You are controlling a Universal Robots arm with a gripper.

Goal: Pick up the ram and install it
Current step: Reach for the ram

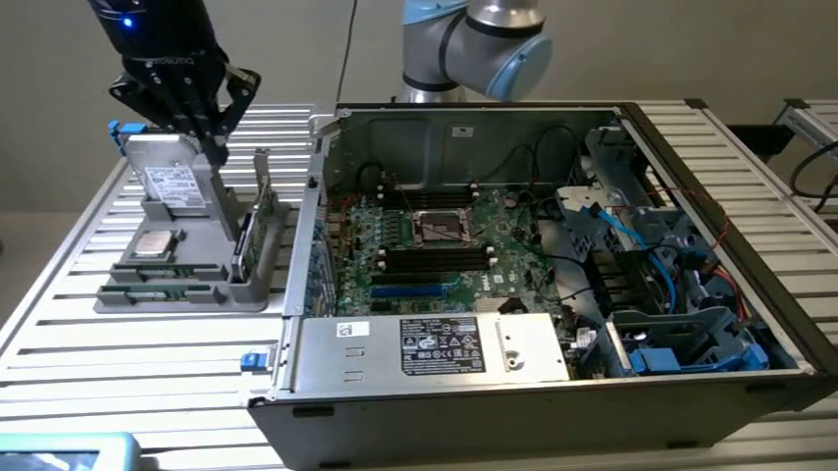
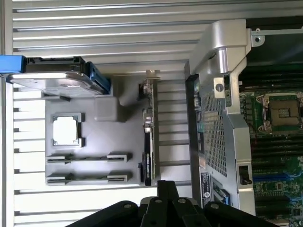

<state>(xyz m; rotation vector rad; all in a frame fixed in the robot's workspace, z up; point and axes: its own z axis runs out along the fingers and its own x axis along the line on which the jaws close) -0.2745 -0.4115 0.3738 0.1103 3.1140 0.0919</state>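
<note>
The ram stood on its thin edge in a slot at the near end of the gray tray, with what looked like a second stick in the slot beside it. From where I stood it seemed a light, stiff little board, but a fragile one. The chips on its faces and the contacts along its lower edge would not take squeezing or scraping. The sensible hold, to my eye, was across the two flat faces near the middle of the top edge, so it would hang level and not twist.

The gripper hung with its fingers pressed together and nothing between them. It was up over the far end of the tray, just above the hard drive. The ram lay lower down and well apart from it, beyond the square processor chip, toward the near side of the table. The open computer case sat just beside the tray on the exterior view's right, its motherboard exposed.
</note>
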